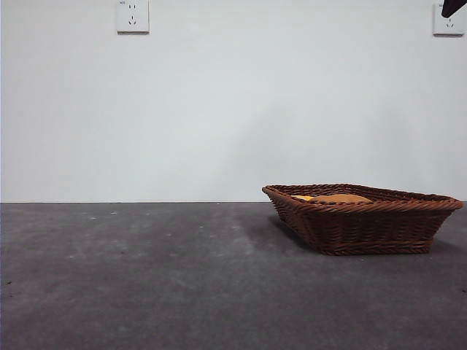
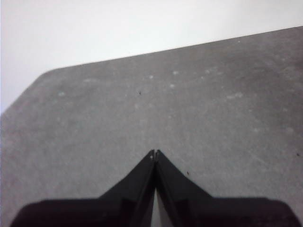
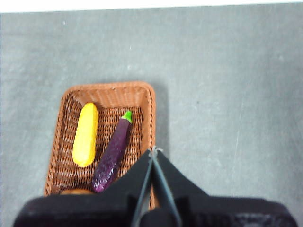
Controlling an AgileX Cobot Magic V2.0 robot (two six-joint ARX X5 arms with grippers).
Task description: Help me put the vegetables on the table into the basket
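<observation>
The fingers of the right gripper [image 3: 154,150] are closed, tips touching, and hold nothing; they hang above the near rim of the basket [image 3: 150,101]. The fingers of the left gripper [image 2: 155,152] are likewise closed and empty, over bare counter [image 2: 213,104] well apart from the basket. Inside the basket the corn [image 3: 85,135] and the eggplant [image 3: 112,153] lie side by side along its length, the eggplant's green tip pointing away from the right gripper. An orange-tan edge at the basket's near end, mostly hidden behind the right gripper, is probably the potato [image 1: 340,198]; the front view shows it just above the woven rim. No vegetable is visible on the counter, so the task appears complete. Remaining risks are judged as follows. If the right arm descends and then sweeps sideways from this position, the closed fingers can catch the braided rim and drag or tip the shallow basket. The flared sides are low, so a tilt can roll the smooth vegetables out. Do not descend before any lateral motion.
</observation>
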